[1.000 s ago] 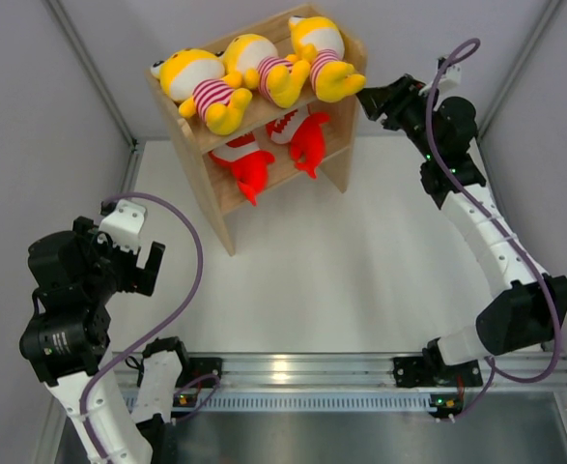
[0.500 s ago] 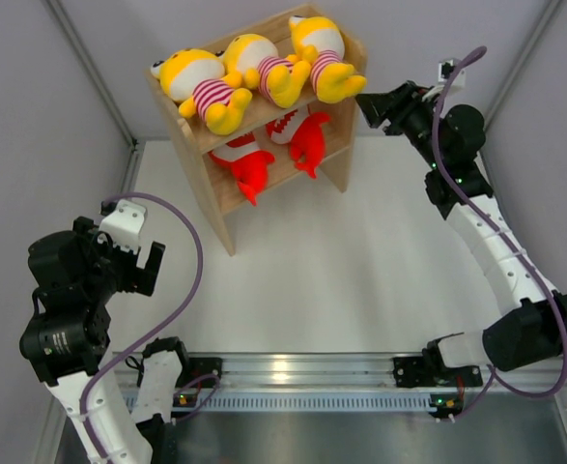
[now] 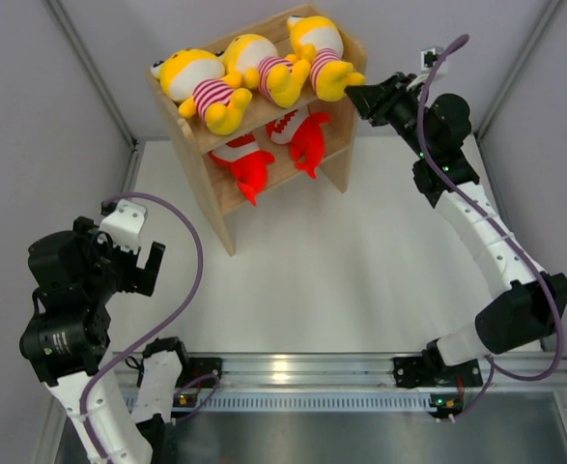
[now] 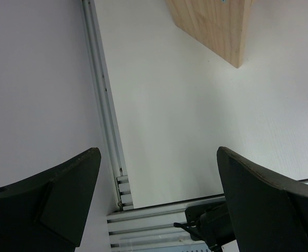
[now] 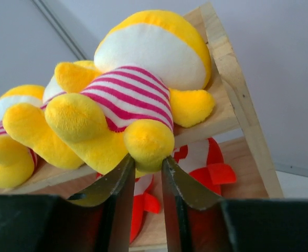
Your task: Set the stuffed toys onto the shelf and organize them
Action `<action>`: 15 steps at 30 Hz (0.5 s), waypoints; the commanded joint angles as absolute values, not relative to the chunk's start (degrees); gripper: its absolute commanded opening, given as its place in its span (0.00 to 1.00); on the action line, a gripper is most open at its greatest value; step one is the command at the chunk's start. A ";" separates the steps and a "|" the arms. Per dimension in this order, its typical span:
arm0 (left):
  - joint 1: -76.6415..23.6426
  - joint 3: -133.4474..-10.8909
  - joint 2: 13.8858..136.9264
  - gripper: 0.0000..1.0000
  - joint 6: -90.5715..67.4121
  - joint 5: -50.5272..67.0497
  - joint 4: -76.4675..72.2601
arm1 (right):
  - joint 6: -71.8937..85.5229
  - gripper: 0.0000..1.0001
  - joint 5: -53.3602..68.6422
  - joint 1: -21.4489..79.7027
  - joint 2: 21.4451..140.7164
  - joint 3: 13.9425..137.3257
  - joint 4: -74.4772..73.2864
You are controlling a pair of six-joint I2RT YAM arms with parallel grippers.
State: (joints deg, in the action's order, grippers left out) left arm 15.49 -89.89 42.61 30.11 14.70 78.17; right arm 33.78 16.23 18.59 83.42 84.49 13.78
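On the top tier of the light natural-wood two-tier shelf (image 3: pixel 215 208), three yellow big-headed plush toys in red-and-white striped shirts (image 3: pixel 264 70) are lying side by side, legs hanging over the front rim. On the tier below, two red fish-like plush toys with white toothy mouths (image 3: pixel 264 155) are sitting together. All five are up, so this looks like tidying. At the shelf's right end the right gripper (image 5: pixel 147 163) is nipping the dangling foot of the rightmost yellow toy (image 5: pixel 143 94). Its jaws are drawn to a slim gap with the foot's underside caught between the tips, a hold, I'd say, for nudging that toy straight without disturbing its neighbours. Well in front of the shelf's left corner, the left gripper (image 4: pixel 158 151) is hanging over the white table (image 4: pixel 195 105), jaws spread wide, holding nothing, out of the way. A second ago the right gripper was standing off the shelf's right side with wider jaws; it has moved in and closed down. Toys and left arm haven't budged.
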 commanded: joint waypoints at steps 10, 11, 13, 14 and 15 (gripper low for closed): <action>15.56 -89.47 42.01 0.99 30.67 14.68 78.66 | 7.50 0.06 22.24 19.16 95.44 109.67 0.54; 15.64 -89.30 42.01 0.99 30.59 14.76 78.66 | 3.38 0.06 22.06 19.07 96.06 112.56 -0.52; 15.64 -89.38 42.10 0.99 30.59 14.94 78.57 | 0.54 0.06 22.41 19.07 98.86 116.08 -6.31; 15.56 -89.38 42.10 0.99 30.50 14.85 78.57 | -3.56 0.07 22.41 19.16 99.83 119.58 -7.89; 15.64 -89.65 42.10 0.99 30.59 14.85 78.66 | -4.56 0.07 22.50 19.07 100.71 121.01 -9.13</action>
State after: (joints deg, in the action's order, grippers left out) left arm 15.49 -89.62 42.52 30.15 14.68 78.17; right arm 6.74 21.30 18.59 98.48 114.50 -2.13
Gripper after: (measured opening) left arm 0.985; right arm 0.083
